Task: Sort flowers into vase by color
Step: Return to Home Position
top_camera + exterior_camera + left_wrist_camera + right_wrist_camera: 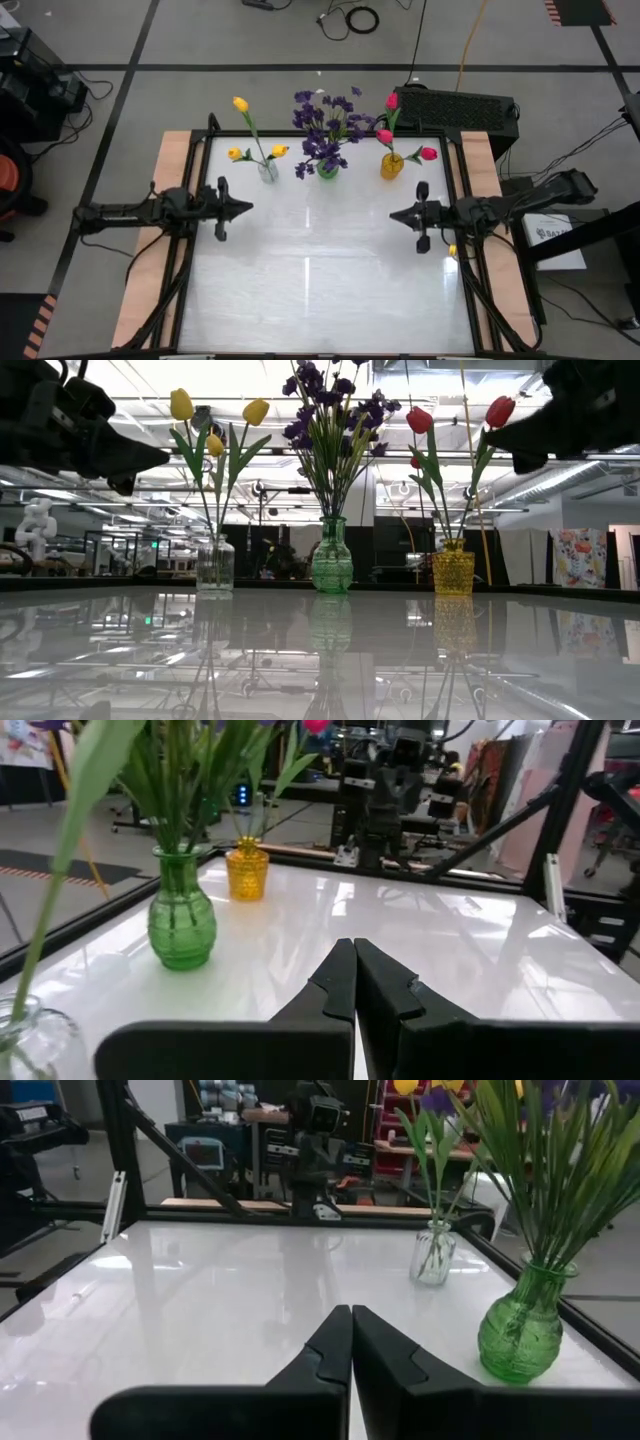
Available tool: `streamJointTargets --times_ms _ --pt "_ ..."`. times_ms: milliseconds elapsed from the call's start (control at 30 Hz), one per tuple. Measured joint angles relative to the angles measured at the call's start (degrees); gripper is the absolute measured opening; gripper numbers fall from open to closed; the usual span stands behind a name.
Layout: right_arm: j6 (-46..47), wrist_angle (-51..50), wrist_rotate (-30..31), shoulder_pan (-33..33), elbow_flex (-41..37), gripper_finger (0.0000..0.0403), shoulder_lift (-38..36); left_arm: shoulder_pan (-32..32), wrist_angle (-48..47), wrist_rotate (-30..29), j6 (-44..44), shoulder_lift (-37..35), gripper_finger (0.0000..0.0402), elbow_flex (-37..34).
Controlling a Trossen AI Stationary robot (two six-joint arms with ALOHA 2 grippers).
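Note:
Three vases stand in a row near the table's far edge. A clear glass vase (268, 171) holds yellow tulips (241, 104) by their stems. A green vase (327, 169) holds purple blossoms (325, 125). A yellow vase (391, 166) holds pink-red tulips (391, 101). My left gripper (247, 208) hangs shut above the table's left side, nearer than the clear vase. My right gripper (394, 215) hangs shut above the right side, nearer than the yellow vase. Both grippers hold nothing. The wrist views show the shut fingers (354, 952) (351, 1315) meeting over the bare tabletop.
The white glossy tabletop (320, 270) lies bare between and in front of the arms. A black frame (200, 170) runs along the table's sides, with wooden strips (160, 230) outside it. A black box (455, 105) sits beyond the far right corner.

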Motion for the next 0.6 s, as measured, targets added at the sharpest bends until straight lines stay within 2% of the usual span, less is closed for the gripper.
streamJointTargets --times_ms 200,433,600 --pt "-0.66 14.30 -0.84 -1.56 -9.22 0.0002 -0.01 -2.63 -0.20 0.09 0.03 0.00 0.0001 -0.02" --pt "-0.67 12.93 -6.84 -4.03 -9.21 0.0001 -0.26 -5.58 -0.36 0.15 0.16 0.02 0.0001 -0.02" --pt "-0.21 10.03 -9.53 -6.18 -9.17 0.0001 -3.21 -8.60 -0.36 0.19 0.37 0.02 0.0001 -0.04"
